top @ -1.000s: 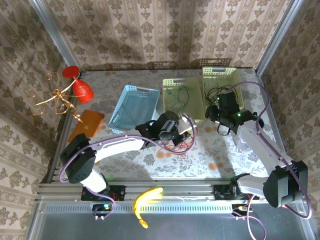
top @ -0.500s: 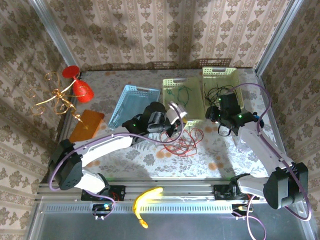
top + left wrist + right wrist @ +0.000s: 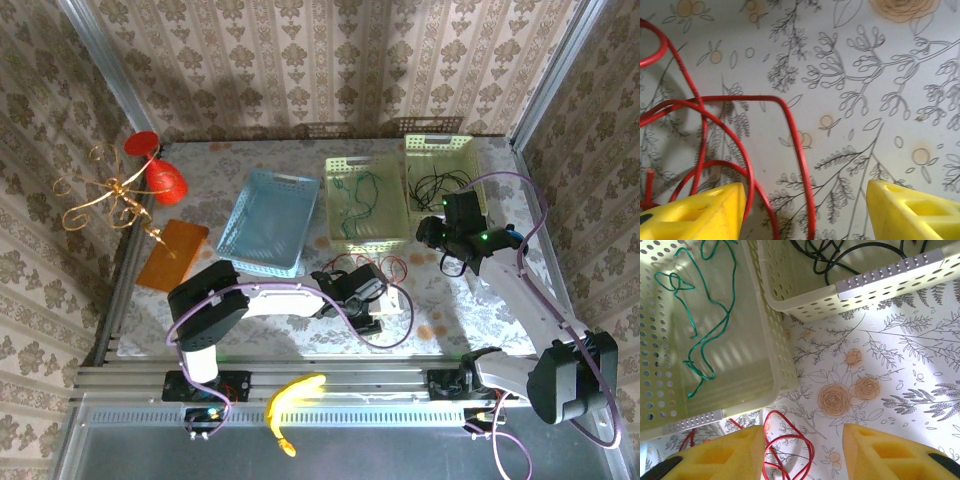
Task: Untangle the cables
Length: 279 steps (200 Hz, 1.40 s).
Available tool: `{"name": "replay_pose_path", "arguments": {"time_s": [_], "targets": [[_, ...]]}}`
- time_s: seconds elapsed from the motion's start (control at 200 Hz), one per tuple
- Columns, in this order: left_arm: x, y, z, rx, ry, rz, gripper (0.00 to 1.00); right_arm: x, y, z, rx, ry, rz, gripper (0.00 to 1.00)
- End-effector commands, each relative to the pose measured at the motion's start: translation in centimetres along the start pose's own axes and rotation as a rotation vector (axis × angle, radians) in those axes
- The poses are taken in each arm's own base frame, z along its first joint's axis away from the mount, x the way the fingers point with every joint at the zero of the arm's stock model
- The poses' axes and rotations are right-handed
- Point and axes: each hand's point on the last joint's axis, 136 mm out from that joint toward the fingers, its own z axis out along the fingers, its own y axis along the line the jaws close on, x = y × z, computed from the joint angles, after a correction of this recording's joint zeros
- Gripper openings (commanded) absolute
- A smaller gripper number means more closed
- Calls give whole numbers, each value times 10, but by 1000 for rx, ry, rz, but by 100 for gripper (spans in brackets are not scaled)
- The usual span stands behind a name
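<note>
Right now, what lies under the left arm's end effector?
Loops of thin red cable on the flowered tablecloth. The left end effector has yellow fingers covering where those loops run on.

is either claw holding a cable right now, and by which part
Nothing is held. The left claw is open over the red cable, which lies loose on the table; the right claw is open and empty.
</note>
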Motion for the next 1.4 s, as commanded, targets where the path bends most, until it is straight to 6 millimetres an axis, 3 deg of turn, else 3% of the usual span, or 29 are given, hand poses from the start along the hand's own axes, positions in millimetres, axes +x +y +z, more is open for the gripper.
{"name": "replay_pose_path", "arguments": {"time_s": [0.0, 0.055, 0.21, 0.335, 0.41, 0.59, 0.73, 1.11, 1.29, 1.39], "targets": [[-5, 7, -4, -24, -2, 54, 62, 2, -7, -5, 23, 5, 0, 46], [-3, 9, -1, -27, 7, 50, 58, 2, -7, -4, 20, 7, 2, 46], [-2, 12, 4, -35, 8, 36, 0, 5, -9, -1, 22, 15, 9, 46], [-19, 30, -11, -124, -55, 21, 0, 7, -10, 0, 21, 18, 14, 46], [-37, 48, -33, -194, -148, -23, 0, 7, -12, 0, 28, 15, 16, 46], [-88, 93, -113, -209, -496, -256, 0, 5, -14, 0, 31, 8, 25, 46], [-113, 109, -163, -187, -671, -328, 0, 6, -15, 2, 35, 11, 29, 46], [-138, 160, -289, -302, -1003, -377, 0, 11, -17, 2, 32, 18, 47, 46], [-126, 184, -363, -395, -1178, -432, 0, 10, -17, 1, 30, 11, 49, 46], [-120, 188, -396, -426, -1222, -423, 0, 10, -17, 1, 33, 13, 48, 45]]}}
